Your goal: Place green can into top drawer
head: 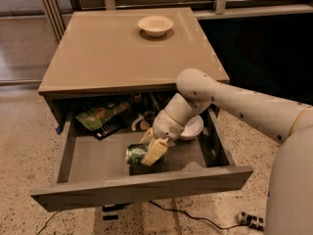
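The top drawer (142,186) stands pulled out from under the tan-topped cabinet (127,53). The green can (136,153) lies on its side on the drawer's grey floor, near the middle. My gripper (151,151) reaches down into the drawer from the right. Its cream fingers (154,152) sit around the can's right end. The can's left end shows; its right part is hidden behind the fingers.
A green crinkled snack bag (101,114) and small dark items lie at the drawer's back left. A white bowl (190,128) sits in the drawer's back right, partly behind my arm. Another white bowl (155,25) stands on the cabinet top. A cable (195,218) runs along the speckled floor.
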